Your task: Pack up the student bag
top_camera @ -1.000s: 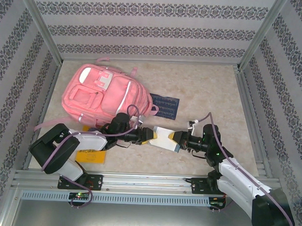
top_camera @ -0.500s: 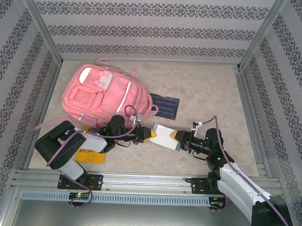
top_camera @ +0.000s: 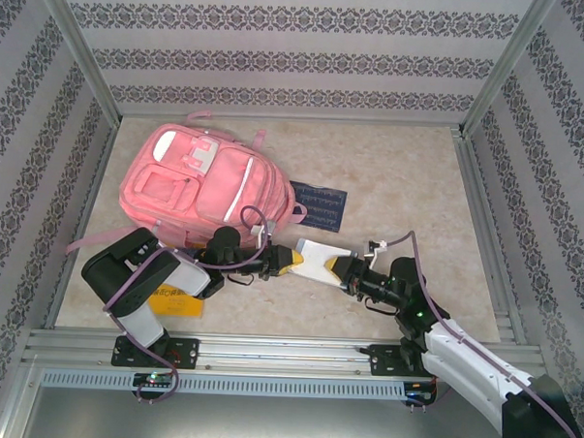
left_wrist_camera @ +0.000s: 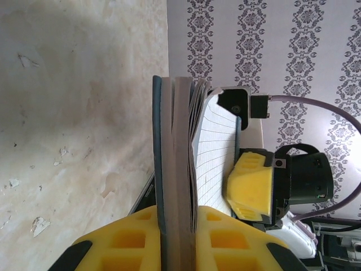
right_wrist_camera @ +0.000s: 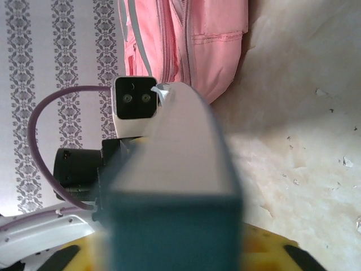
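- Top external view: the student bag (top_camera: pixel 202 181) lies flat near the far left corner of the table (top_camera: pixel 410 176), with its front pockets facing up.
- A dark blue patterned flat item (top_camera: pixel 318 206) lies just beside the bag's right side.
- Toward the near edge, just in front of the bag, a notebook (top_camera: pixel 317 262) hangs between the two arms. The left gripper (top_camera: pixel 288 263) pinches its left end and the right gripper (top_camera: pixel 342 271) pinches its right end.
- An orange card (top_camera: pixel 177 302) lies on the table under the left arm, near the near left corner.
- Left wrist view: the left gripper's yellow fingers (left_wrist_camera: pixel 130 240) are pressed onto the notebook's dark cover and page block, seen edge-on. At the far end, one yellow finger (left_wrist_camera: pixel 251 189) of the right gripper lies flat against a lined page.
- Right wrist view: the notebook's teal cover stands between the right gripper's yellow fingers (right_wrist_camera: pixel 271 248), which clamp it at the bottom of the view. The pink bag (right_wrist_camera: pixel 186 39) lies beyond it on the table.
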